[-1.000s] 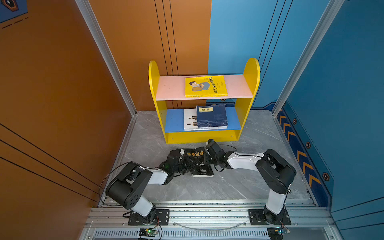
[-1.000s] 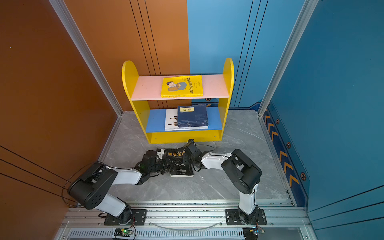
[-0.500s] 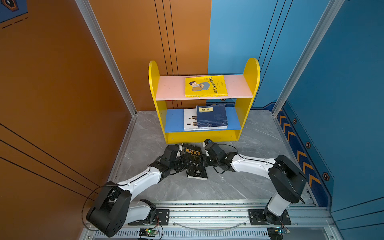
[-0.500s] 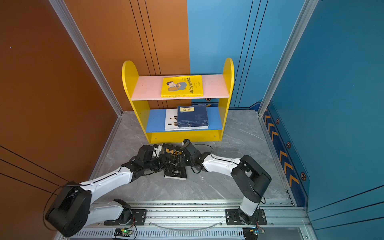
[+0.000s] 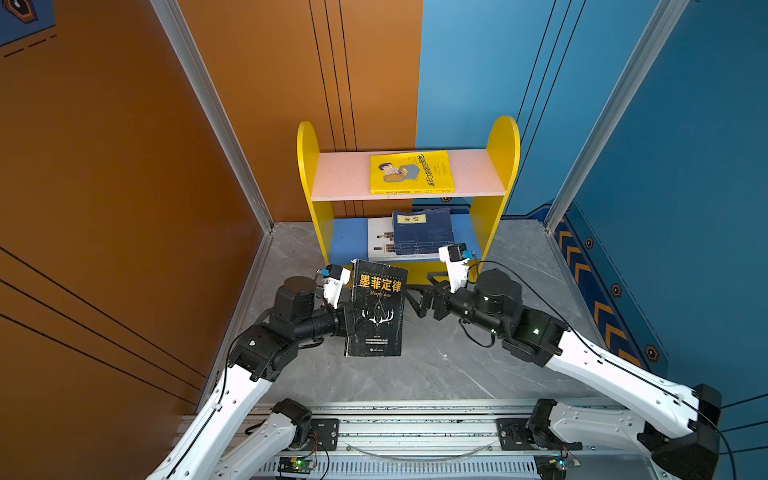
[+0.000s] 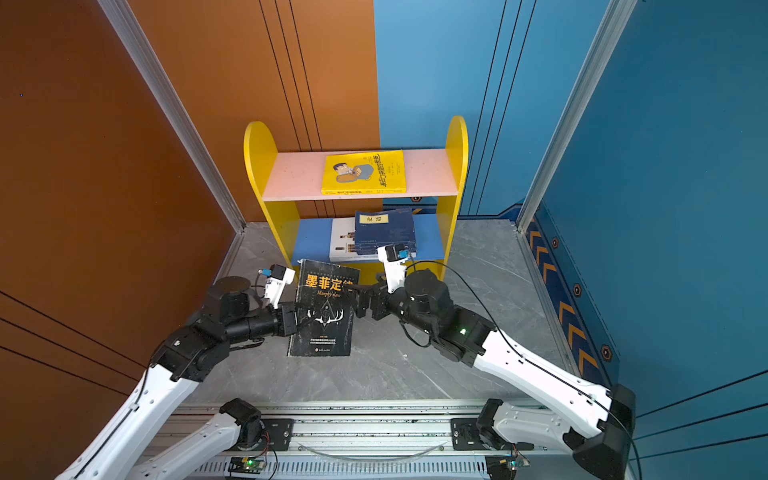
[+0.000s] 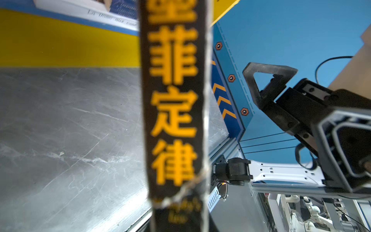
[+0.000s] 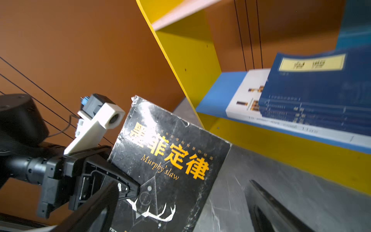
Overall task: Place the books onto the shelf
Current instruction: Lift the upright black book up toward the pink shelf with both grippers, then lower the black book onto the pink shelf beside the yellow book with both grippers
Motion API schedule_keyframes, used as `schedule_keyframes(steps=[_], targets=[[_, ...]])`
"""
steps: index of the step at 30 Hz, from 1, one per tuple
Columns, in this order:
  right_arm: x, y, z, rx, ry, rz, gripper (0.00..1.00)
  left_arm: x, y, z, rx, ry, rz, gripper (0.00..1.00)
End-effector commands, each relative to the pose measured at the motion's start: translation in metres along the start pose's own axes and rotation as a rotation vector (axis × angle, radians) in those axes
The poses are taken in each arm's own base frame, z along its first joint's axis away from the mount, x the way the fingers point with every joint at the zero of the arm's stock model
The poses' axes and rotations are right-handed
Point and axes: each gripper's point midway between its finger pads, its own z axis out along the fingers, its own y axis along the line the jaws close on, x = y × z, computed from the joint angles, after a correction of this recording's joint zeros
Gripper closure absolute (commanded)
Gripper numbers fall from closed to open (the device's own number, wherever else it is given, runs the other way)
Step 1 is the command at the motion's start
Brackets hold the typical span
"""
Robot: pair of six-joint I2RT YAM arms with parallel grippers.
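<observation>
Left pincer (image 5: 351, 320) is clamped on the left long edge of the black book (image 5: 378, 307), roughly mid-length. The book is tilted, far end raised toward the shelf (image 5: 307, 174). Can't tell if the near end clears the table (image 5: 436, 365). It sits just in front of the yellow base front, not on any board yet. Right pincer (image 5: 417, 301) has its jaws spread wide just beside the book's right edge, gripping nothing. My read: the left arm carries it alone. A one-edge grip on a thin paperback means the free right side will likely droop, so move slowly and keep the wrist rolled so the cover stays near level. Slots, left to right: pink upper board (image 5: 345, 178) is bare on its left part, with the yellow book (image 5: 411, 172) flat at centre. Blue lower board (image 5: 347, 241) has only a narrow bare strip at left, then the white book (image 5: 378, 226) with the navy stack (image 5: 422, 232) partly on top. I'd go for the upper left: lift clear of the board's front edge, slide in far end first, stay off the round-topped side panel and don't nudge the yellow book. Open only once most of the cover rests on the board. Pull the right arm back first or it fouls the lift path.
</observation>
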Motion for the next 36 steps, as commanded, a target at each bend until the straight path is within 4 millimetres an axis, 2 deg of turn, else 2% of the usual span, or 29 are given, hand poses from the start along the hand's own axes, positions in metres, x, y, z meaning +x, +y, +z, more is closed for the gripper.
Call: schedule_keyframes(steps=[1,4,8,11,14,19,23,28,36], targets=[[-0.046,0.002,-0.03,0.014,-0.152,-0.053,0.0,-0.029,-0.058,-0.031,0.171,-0.096,0.151,1.0],[-0.074,-0.005,-0.058,0.035,-0.264,-0.034,0.0,-0.051,-0.084,-0.045,0.228,-0.161,0.213,1.0],[-0.098,-0.019,-0.086,0.064,-0.367,-0.004,0.0,-0.097,-0.123,-0.063,0.339,-0.336,0.295,1.0],[-0.112,-0.029,-0.1,0.064,-0.439,0.042,0.0,-0.133,-0.154,-0.073,0.448,-0.462,0.344,1.0],[-0.129,-0.03,-0.106,0.004,-0.507,0.079,0.0,-0.171,-0.17,-0.074,0.487,-0.559,0.34,1.0],[-0.152,-0.007,-0.092,-0.204,-0.552,0.126,0.0,-0.236,-0.176,-0.066,0.544,-0.733,0.217,1.0],[-0.158,0.003,-0.073,-0.303,-0.531,0.175,0.0,-0.271,-0.181,-0.059,0.653,-0.803,0.13,1.0],[-0.164,0.005,-0.053,-0.371,-0.53,0.236,0.0,-0.288,-0.19,-0.053,0.684,-0.85,0.096,1.0],[-0.178,0.015,-0.013,-0.442,-0.528,0.288,0.01,-0.284,-0.183,-0.025,0.69,-0.909,-0.023,1.0]])
